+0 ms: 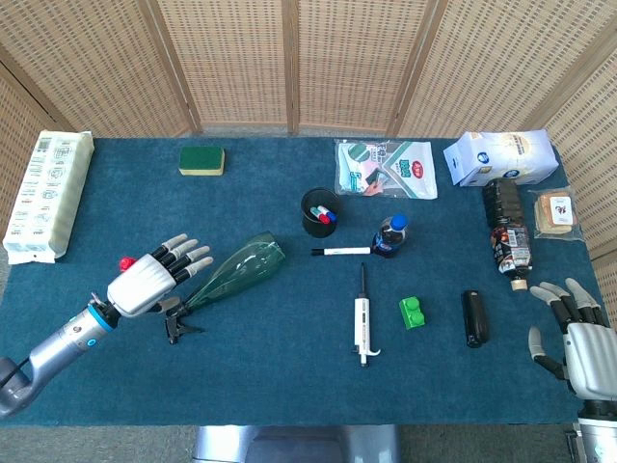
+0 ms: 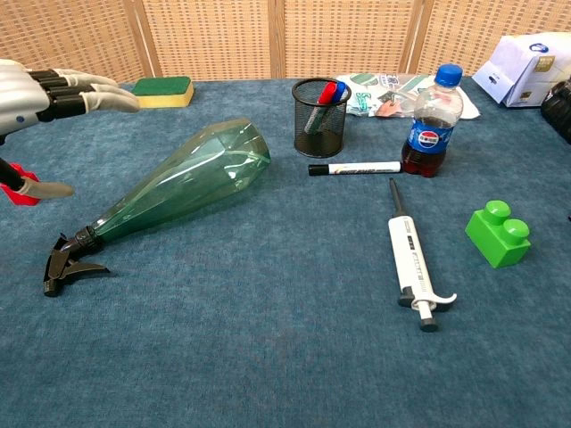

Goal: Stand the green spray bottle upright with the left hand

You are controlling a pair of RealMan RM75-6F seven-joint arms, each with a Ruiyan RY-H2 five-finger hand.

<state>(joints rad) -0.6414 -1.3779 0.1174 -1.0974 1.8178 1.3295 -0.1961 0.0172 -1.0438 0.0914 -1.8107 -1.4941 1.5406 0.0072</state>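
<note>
Spray bottle (image 1: 231, 277) lies left of the pen cup (image 1: 319, 212); pipette (image 1: 362, 322) lies right, before the marker (image 1: 340, 251)

Blue-carpeted table (image 1: 289, 376) carries the green spray bottle (image 1: 227, 277) on its side, a pipette (image 1: 362, 321), green brick (image 1: 413, 313), marker (image 1: 340, 251), cola bottle (image 1: 390, 234).

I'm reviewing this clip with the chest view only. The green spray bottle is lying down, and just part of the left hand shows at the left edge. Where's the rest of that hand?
Observer: The head view shows the whole left hand, fingers spread, beside the neck end of the green spray bottle, holding nothing.
Operator: And the right hand?
Observer: The right hand is at the lower right of the head view, fingers apart, empty.
Operator: Anything near it?
Observer: A black oblong object lies just right of the green block, outside your frame.
</note>
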